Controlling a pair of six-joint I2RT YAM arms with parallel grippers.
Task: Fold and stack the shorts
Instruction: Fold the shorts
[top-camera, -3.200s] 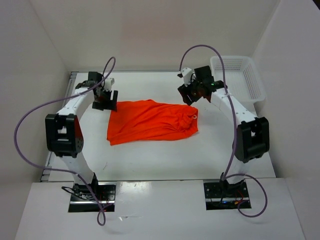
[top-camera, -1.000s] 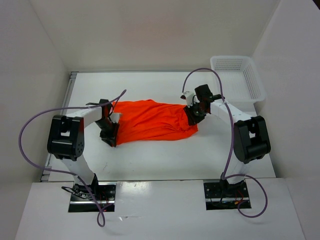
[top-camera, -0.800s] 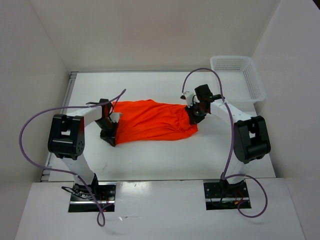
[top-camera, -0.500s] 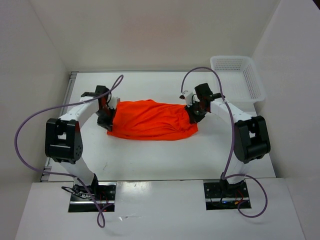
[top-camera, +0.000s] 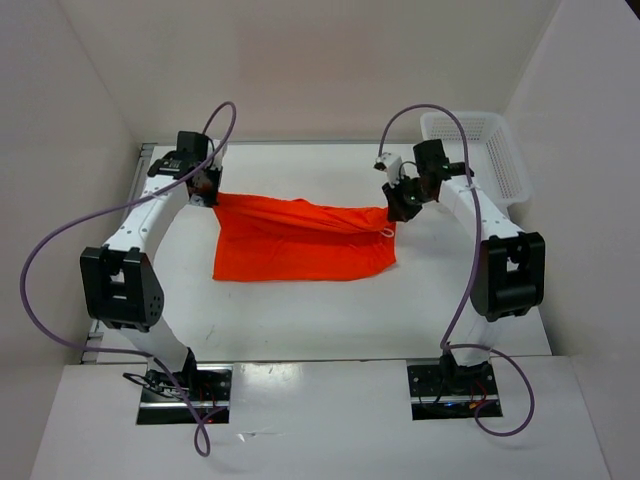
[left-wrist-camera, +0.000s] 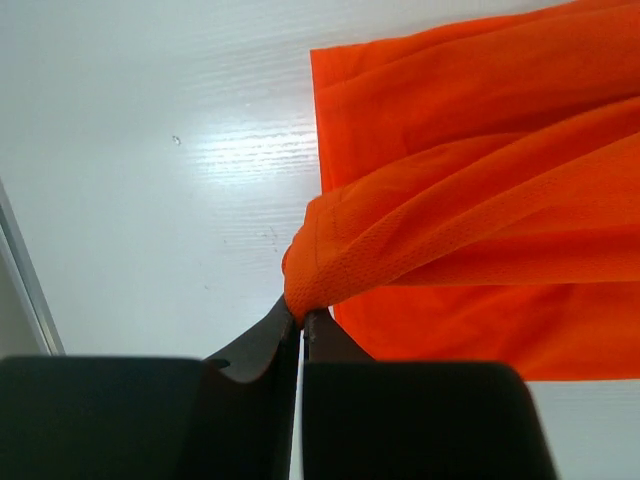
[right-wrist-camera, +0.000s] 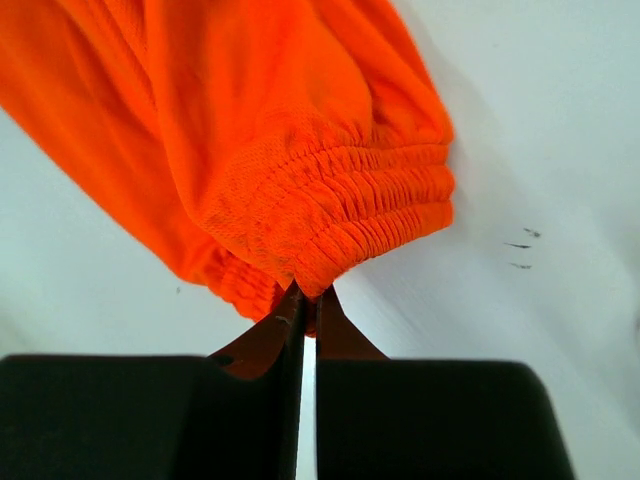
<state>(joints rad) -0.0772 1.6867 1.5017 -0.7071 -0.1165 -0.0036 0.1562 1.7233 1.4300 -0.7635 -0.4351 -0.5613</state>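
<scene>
We held the orange shorts (top-camera: 300, 240) by their near edge above the counter (top-camera: 300, 315), left pincer (left-wrist-camera: 301, 318) clamped on a hem corner (left-wrist-camera: 312, 270), right pincer (right-wrist-camera: 308, 297) on the waistband (right-wrist-camera: 345, 215); next, we judged, both had to carry it forward evenly.

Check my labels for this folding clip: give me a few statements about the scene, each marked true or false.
1. The left gripper is shut on a bunched edge of the shorts. True.
2. The right gripper hangs open above the shorts. False: it is shut on the gathered elastic waistband.
3. The shorts lie inside the white basket. False: they are on the table, and the basket stands apart at the far right.
4. The shorts stretch between the two grippers along their near edge. True.
</scene>
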